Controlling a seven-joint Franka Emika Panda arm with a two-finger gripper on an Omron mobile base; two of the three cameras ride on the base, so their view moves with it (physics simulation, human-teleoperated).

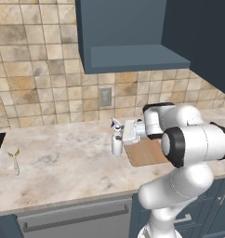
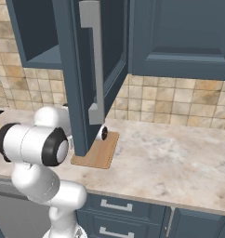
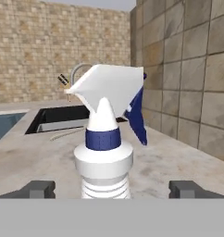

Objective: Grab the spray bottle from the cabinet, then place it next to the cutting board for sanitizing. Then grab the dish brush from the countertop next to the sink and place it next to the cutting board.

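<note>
the spray bottle [image 1: 116,139] stands upright on the countertop [image 1: 63,162], just off the left edge of the cutting board [image 1: 147,152], with its white-and-blue trigger head pointing back toward the tiled wall. the gripper [image 1: 125,132] sits right beside the bottle at neck height, reaching in from the right over the board. in the hand view the bottle [image 3: 104,152] rises squarely between the two dark fingertips [image 3: 37,189], and both stand well clear of its sides (so the claw is let go, wide open around it, not squeezing). the dish brush [image 1: 14,158] lies far to the left on the counter, near the sink's edge, well apart from the board. the cabinet [image 1: 128,37] hangs above, its door [image 2: 93,69] swung open in the right base view.
</note>
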